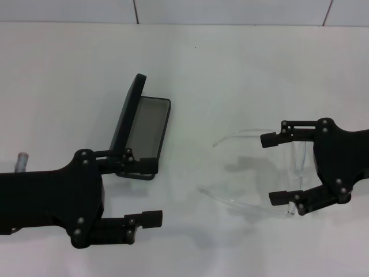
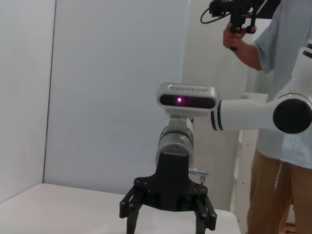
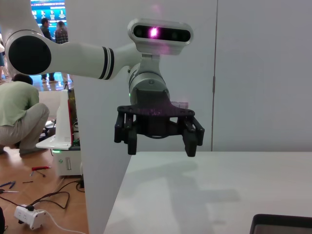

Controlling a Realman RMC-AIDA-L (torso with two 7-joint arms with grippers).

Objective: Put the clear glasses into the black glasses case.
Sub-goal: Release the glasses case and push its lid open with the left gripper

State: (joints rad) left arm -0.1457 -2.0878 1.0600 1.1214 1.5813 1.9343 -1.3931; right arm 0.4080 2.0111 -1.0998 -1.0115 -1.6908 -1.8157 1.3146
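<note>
The left gripper (image 1: 144, 186) hovers near the desk's (image 1: 230, 75) front-left edge, fingers spread, one finger overlapping the near end of the case (image 1: 141, 130); the right gripper (image 1: 275, 168) sits toward the right edge, fingers spread around the front of the glasses (image 1: 248, 173), which lie on the desk right of the case; farther back the case stands open, lid raised leftward.

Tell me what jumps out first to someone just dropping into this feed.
The black glasses case stands open left of centre on the white table, with the open left gripper at its near end. To the right, the open right gripper straddles the clear glasses, which lie outside the case.
</note>
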